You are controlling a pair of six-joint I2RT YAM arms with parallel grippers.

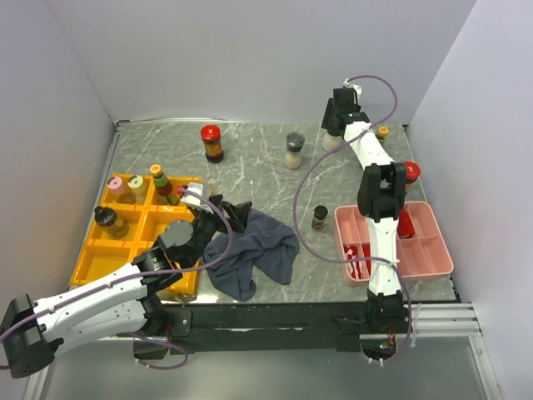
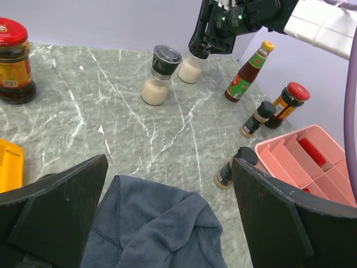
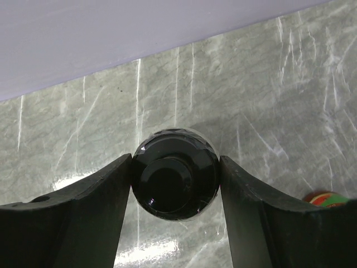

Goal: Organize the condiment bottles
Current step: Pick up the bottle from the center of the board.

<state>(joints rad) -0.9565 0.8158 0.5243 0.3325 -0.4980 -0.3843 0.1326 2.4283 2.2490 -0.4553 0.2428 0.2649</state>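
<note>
The marble table (image 1: 266, 171) bears a yellow tray (image 1: 98, 265), a pink tray (image 1: 438, 250) and a dark cloth (image 1: 258, 250). Loose bottles (image 1: 294, 151) stand on its bare top.

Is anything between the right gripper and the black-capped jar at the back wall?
Nothing visible does. The right gripper has a finger against each side of the black-capped jar, nothing between them.

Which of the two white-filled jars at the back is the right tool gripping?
The rear jar, closest to the back wall: the right tool has its fingers against both sides of its black cap. The other white-filled jar stands free, further left.
</note>
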